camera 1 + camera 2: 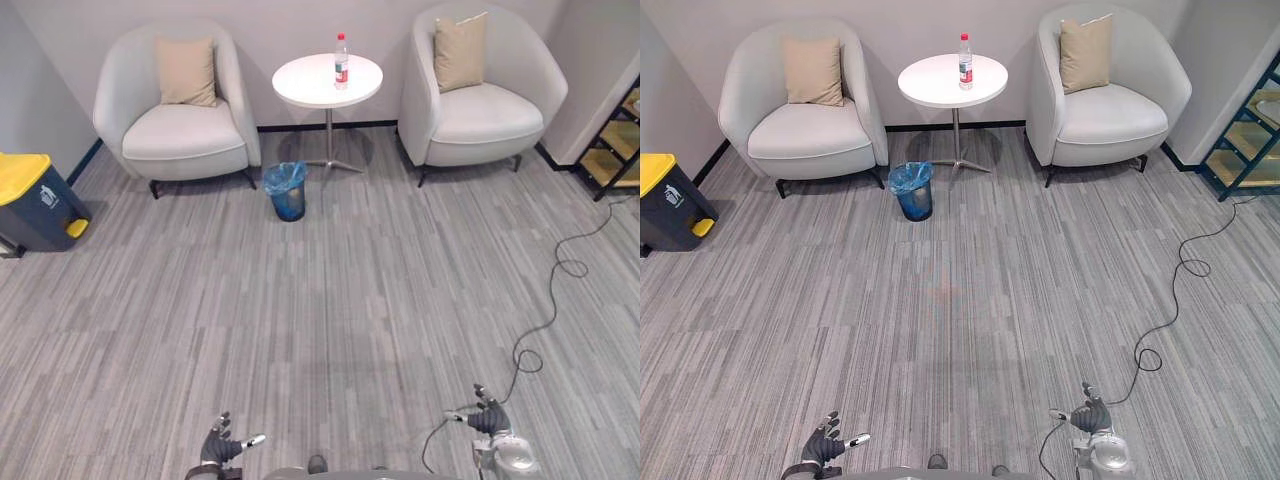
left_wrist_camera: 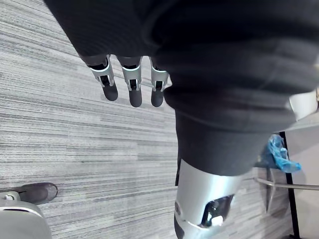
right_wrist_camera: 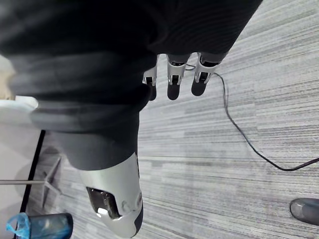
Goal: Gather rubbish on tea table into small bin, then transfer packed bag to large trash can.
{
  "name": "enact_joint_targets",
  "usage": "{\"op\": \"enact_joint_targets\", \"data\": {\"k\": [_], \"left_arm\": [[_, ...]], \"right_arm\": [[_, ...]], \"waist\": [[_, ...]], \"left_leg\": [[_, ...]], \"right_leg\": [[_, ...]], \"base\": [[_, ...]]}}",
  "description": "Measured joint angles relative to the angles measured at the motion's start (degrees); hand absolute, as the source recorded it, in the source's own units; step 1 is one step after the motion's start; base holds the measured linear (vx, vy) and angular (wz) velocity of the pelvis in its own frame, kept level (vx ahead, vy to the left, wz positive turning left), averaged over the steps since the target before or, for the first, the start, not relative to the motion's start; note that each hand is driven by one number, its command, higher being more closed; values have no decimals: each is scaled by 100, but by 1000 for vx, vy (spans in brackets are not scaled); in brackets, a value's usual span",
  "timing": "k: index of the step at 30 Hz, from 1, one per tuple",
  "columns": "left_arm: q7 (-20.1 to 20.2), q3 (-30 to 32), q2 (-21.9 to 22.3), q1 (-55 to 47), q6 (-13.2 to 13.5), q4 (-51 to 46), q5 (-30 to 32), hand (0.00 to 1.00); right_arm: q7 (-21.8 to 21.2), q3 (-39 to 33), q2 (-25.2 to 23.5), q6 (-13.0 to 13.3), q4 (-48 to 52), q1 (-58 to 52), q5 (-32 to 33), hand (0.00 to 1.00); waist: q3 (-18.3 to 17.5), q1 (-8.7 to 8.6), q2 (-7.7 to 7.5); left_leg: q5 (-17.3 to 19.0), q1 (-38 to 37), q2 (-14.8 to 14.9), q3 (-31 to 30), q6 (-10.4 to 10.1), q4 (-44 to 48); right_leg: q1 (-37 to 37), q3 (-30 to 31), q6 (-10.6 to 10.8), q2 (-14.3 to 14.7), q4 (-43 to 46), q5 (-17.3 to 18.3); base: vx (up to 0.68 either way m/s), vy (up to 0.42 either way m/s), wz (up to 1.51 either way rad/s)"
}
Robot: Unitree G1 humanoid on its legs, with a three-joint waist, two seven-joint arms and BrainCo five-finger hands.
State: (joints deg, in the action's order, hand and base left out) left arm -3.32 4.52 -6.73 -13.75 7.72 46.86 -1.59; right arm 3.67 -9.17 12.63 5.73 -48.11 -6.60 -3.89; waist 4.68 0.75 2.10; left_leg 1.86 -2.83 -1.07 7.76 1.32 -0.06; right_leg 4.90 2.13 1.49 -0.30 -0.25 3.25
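Your left hand [image 1: 219, 446] and right hand [image 1: 488, 420] hang low over the carpet [image 1: 330, 310], fingers relaxed, grasping nothing. Well ahead, 1 bottle [image 1: 341, 60] stands upright on the round white surface [image 1: 305, 85]. The blue-lined small bin [image 1: 287, 190] sits near its foot, and the yellow-lidded large trash can [image 1: 35, 200] is far left.

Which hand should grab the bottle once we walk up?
Right, probably: the bottle stands right of centre on the table, the small bin left of it. Left hand and right hand are open and empty.
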Motion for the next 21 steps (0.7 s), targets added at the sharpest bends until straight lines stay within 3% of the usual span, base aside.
{"op": "enact_joint_targets", "data": {"k": [7,17,21], "left_arm": [[-1,4,4,-7,0,0,-56,0],[-4,11,110,-21,0,-10,-129,0],[-52,15,108,-43,-4,-142,-254,0]], "right_arm": [[2,-1,-12,-1,-7,7,59,0],[18,-141,-98,-7,-57,14,113,0],[79,-142,-116,-40,-55,71,158,0]], "waist": [[-5,-2,-4],[-53,2,11],[-5,15,-50]], "left_leg": [[-79,-18,8,8,-107,-142],[-95,-17,15,10,-89,-171],[-29,44,14,11,-21,-20]], "right_leg": [[-9,20,-31,12,-126,-107],[2,21,-22,21,-179,-133],[-6,32,0,11,-150,-111]], "base": [[-38,-27,-3],[-6,-14,-1],[-8,-3,0]]}}
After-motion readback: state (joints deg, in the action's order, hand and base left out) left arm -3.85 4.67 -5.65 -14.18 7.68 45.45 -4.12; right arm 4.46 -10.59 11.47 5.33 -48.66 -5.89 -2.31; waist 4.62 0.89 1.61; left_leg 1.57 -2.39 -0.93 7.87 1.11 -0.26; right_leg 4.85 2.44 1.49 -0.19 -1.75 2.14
